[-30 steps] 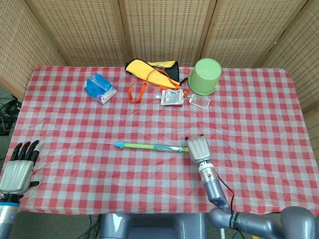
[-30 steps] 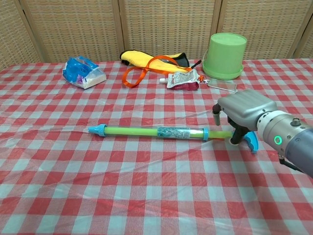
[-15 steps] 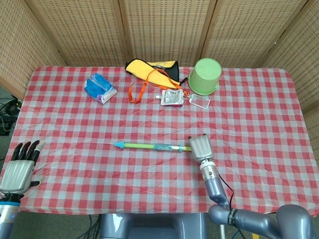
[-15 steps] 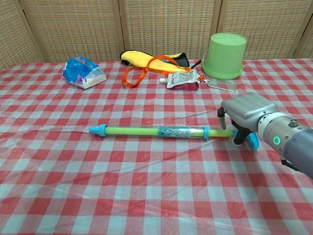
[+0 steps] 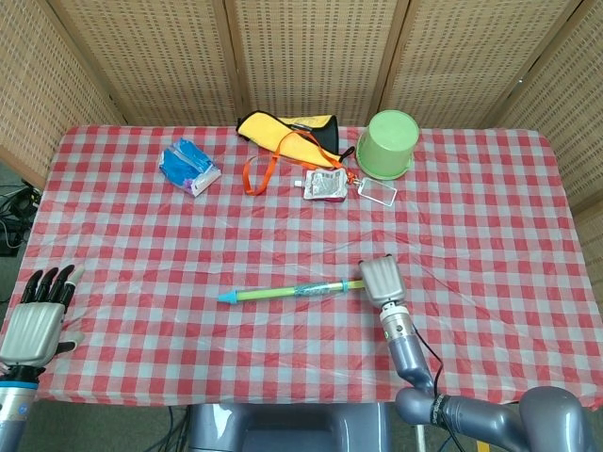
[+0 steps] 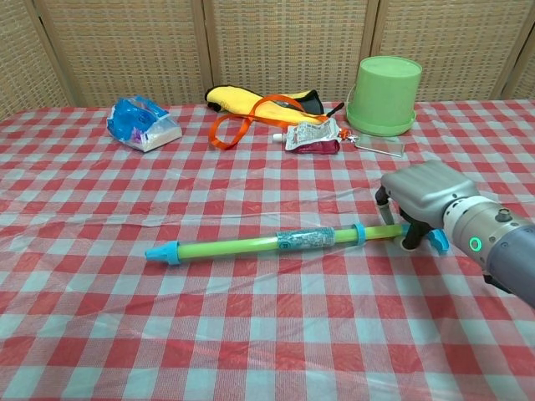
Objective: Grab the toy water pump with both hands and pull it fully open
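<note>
The right hand point(image 6: 415, 203) grips the toy water pump point(image 6: 267, 243) at its handle end, barrel stretching leftward across the counter point(image 5: 490, 217) toward the distant, empty, spread-fingered left hand point(image 5: 36, 318).

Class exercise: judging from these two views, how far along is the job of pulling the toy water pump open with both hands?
Done: the right hand grips the handle end of the toy water pump, which lies on the checked tablecloth. In hand: only that one-handed grip. Left: the left hand sits open at the table's near corner, away from the pump, so it must grasp the barrel before pulling it open.
</note>
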